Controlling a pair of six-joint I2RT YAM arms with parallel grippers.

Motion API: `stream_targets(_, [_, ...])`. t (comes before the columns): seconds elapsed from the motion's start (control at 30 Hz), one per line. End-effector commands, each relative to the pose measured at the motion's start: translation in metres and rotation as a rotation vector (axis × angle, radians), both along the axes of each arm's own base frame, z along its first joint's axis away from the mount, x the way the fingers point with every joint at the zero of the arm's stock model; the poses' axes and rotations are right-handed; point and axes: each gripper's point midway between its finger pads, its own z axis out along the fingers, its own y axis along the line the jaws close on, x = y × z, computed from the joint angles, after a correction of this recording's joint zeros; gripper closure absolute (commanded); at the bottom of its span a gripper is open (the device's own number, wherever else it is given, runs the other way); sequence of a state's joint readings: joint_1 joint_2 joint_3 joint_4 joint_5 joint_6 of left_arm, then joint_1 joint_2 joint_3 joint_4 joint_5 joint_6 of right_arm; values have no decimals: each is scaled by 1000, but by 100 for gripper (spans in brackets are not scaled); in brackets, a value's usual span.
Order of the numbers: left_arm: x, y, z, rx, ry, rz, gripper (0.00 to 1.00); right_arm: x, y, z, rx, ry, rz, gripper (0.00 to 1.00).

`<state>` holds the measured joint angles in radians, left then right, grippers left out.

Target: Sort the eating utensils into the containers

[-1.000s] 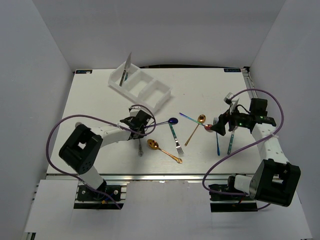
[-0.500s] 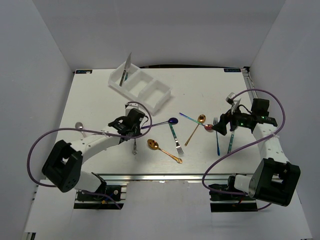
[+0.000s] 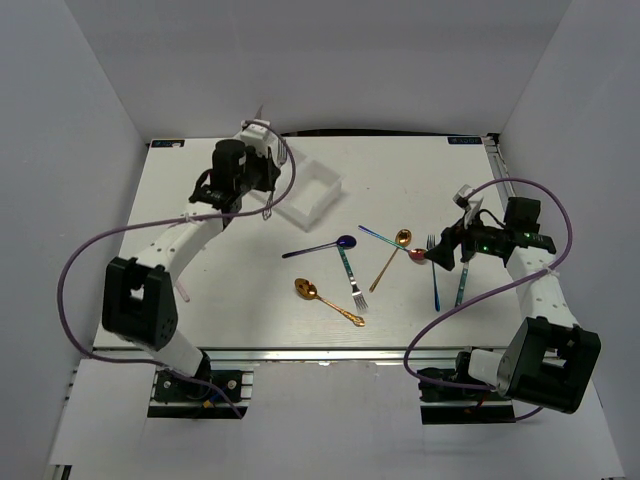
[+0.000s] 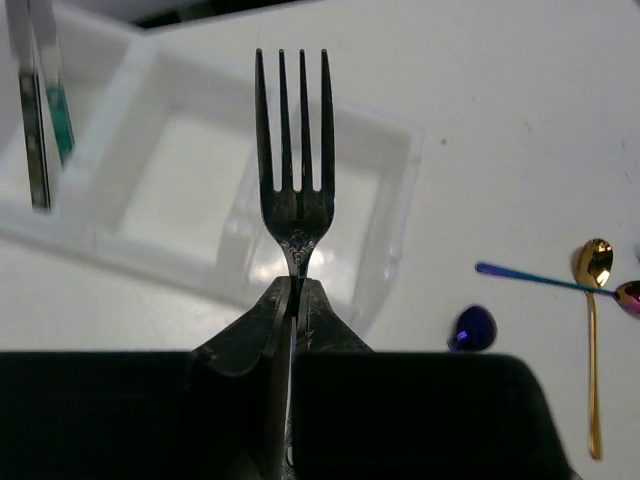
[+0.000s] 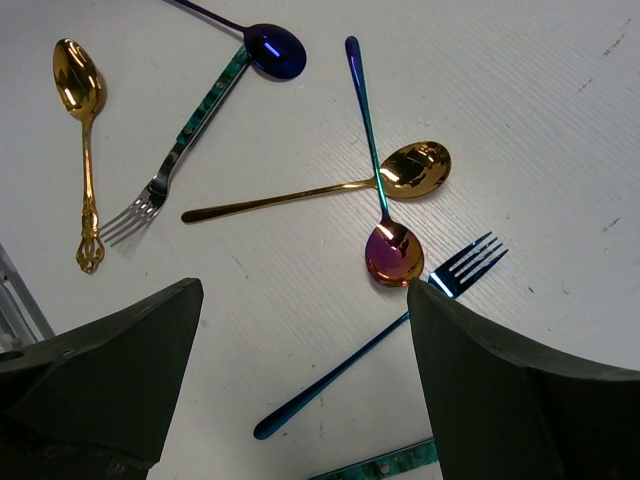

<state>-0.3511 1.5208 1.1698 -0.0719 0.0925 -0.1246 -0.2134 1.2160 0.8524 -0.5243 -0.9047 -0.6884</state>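
the left gripper [image 4: 295, 287] is squeezed almost closed on the neck of a dark silver metal fork [image 4: 293, 150], and the prongs point up in the left wrist view. the fork hangs over the white plastic tray with three boxes [image 4: 400, 190], at the upper left of the top view. it looks to be above the right end box or the wall next to it, but i cannot tell which.

to do this well, i think the arm should put the fork over the middle of one box, go low, then let go softly so the fork does not bounce out.

a long silver knife [image 4: 33, 120] leans in the far left box. it is cut off at the top edge.

the right gripper [image 5: 305, 330] is wide open and holds nothing. it hangs over loose things like a shiny gold spoon [image 5: 415, 168].

in the top view the left arm hides most of the tray. the fork's handle sticks out below the gripper.
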Motion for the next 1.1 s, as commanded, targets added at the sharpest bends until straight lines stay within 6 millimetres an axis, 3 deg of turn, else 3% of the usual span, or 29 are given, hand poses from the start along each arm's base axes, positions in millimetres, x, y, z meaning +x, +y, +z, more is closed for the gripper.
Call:
stream_targets(0.0, [30, -25, 35, 10, -181, -270, 100, -6, 6, 9, 30, -34, 31, 11])
stream_targets(0.03, [42, -25, 46, 4, -214, -273, 100, -7, 7, 10, 36, -35, 35, 11])
stream_targets(0.07, [53, -24, 32, -1, -197, -309, 100, -8, 8, 11, 40, -39, 39, 10])
stream_targets(0.13, [72, -24, 49, -32, -257, -339, 100, -9, 9, 11, 51, -34, 44, 11])
stream_targets(0.17, [83, -24, 35, -45, -241, -345, 100, -9, 10, 11, 53, -33, 47, 11])
stream_targets(0.23, [98, -21, 43, -85, -286, -374, 100, -9, 10, 12, 55, -35, 49, 11])
stream_targets(0.27, [107, -21, 58, -111, -313, -372, 100, -10, 10, 11, 57, -32, 50, 11])
stream_targets(0.3, [121, -20, 41, -118, -282, -364, 100, -10, 10, 11, 56, -33, 51, 11])
stream_targets(0.33, [129, -21, 40, -117, -285, -361, 100, -10, 10, 12, 56, -38, 52, 11])
stream_targets(0.37, [139, -22, 55, -113, -327, -361, 100, -10, 10, 11, 59, -33, 50, 11])
stream_targets(0.4, [152, -18, 40, -105, -309, -328, 100, -10, 11, 11, 60, -34, 53, 11])
stream_targets(0.47, [167, -16, 52, -100, -349, -303, 100, -10, 11, 9, 64, -24, 53, 11])
stream_targets(0.53, [180, -13, 42, -97, -344, -277, 100, -10, 11, 7, 66, -15, 53, 11])
stream_targets(0.57, [185, -14, 50, -96, -364, -276, 100, -10, 10, 6, 65, -15, 53, 11])
stream_targets(0.7, [195, -14, 25, -94, -330, -266, 100, -9, 10, 4, 60, -7, 51, 11])
stream_targets(0.83, [201, -13, -16, -90, -260, -248, 100, -8, 9, 3, 56, -3, 45, 10])
stream_targets(1.07, [203, -9, -47, -114, -183, -204, 96, -6, 7, 2, 49, -6, 24, 11])
